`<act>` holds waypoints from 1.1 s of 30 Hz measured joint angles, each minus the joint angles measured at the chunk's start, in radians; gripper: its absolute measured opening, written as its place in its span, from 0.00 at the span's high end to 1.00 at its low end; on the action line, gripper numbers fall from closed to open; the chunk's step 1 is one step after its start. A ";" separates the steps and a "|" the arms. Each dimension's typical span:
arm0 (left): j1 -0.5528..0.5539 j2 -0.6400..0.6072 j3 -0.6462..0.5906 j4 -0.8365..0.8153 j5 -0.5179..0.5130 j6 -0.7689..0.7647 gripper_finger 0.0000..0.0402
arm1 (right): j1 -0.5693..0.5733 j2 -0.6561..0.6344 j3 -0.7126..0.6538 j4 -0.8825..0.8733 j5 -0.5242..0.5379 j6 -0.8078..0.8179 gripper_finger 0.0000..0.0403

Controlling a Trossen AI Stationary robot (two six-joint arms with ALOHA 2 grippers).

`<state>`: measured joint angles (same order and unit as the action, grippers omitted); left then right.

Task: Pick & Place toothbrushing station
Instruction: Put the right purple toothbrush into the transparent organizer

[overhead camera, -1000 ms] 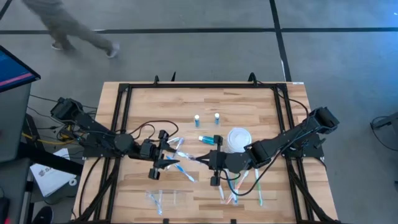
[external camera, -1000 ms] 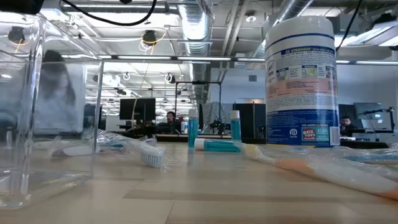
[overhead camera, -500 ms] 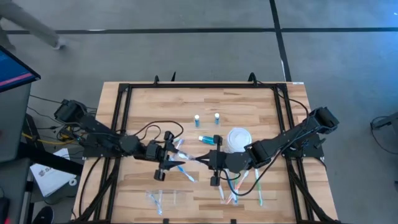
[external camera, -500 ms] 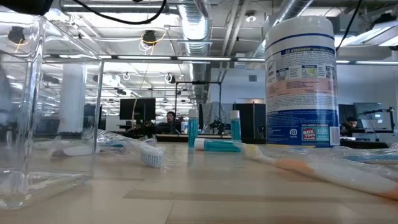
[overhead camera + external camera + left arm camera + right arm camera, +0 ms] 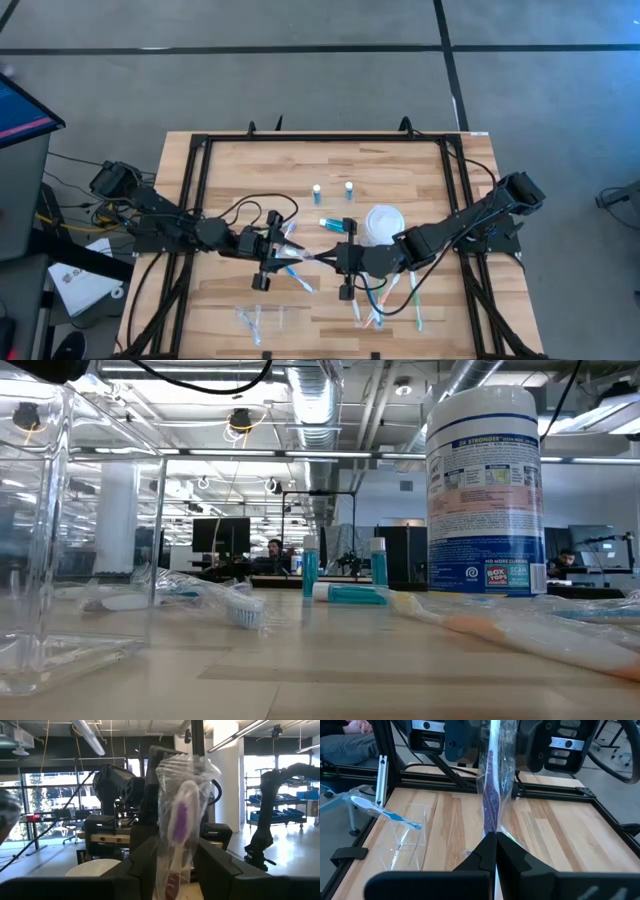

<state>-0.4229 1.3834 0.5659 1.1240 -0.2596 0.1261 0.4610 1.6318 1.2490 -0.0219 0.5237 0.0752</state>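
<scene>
Item: wrapped toothbrush [image 5: 176, 827], in a crinkly clear bag [image 5: 495, 780], held between both arms above the middle of the worktop [image 5: 400, 165]. I read a pale handle with a purple streak through the film; the head is cut off by the picture edge in the right wrist view, and in the high view the item is only a thin pale sliver.

Left gripper [image 5: 283, 256]: fingers [image 5: 212, 865] stand on either side of the bag, part-way apart. I cannot tell whether they press it.

Right gripper [image 5: 494, 840]: closed tight, pinching the bag's near end.

Loose toothbrushes: a cluster [image 5: 385, 300] under the right arm, partly hidden by it; I cannot count them. One with blue bristles [image 5: 385, 812] lies across a clear box [image 5: 262, 318] near the front edge.

Blue bottles: two upright [image 5: 317, 189] [image 5: 349, 187], well apart from the grippers; one lying flat [image 5: 333, 223] beside the wipes canister.

Wipes canister [image 5: 484, 490]: close to the low camera.
</scene>
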 joint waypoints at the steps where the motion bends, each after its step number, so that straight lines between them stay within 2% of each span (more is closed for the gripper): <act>1: 0.000 0.000 0.000 0.000 0.000 -0.001 0.75 | 0.000 0.000 0.000 0.000 0.000 0.000 1.00; 8: 0.000 0.000 -0.001 -0.001 0.000 0.000 0.97 | -0.005 0.000 0.000 0.000 -0.001 0.002 1.00; 21: -0.011 -0.015 -0.003 -0.030 -0.002 -0.003 0.99 | 0.001 0.000 -0.001 -0.030 -0.002 0.003 0.98; 28: -0.043 -0.151 -0.003 -0.252 -0.001 -0.062 0.99 | 0.010 0.000 -0.001 -0.040 -0.003 0.000 0.85; 33: -0.088 -0.245 -0.003 -0.458 -0.027 -0.133 0.99 | 0.010 0.001 -0.001 -0.063 -0.003 0.007 0.80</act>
<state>-0.5106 1.1386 0.5632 0.6657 -0.2870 -0.0068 0.4709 1.6325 1.2480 -0.0849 0.5209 0.0825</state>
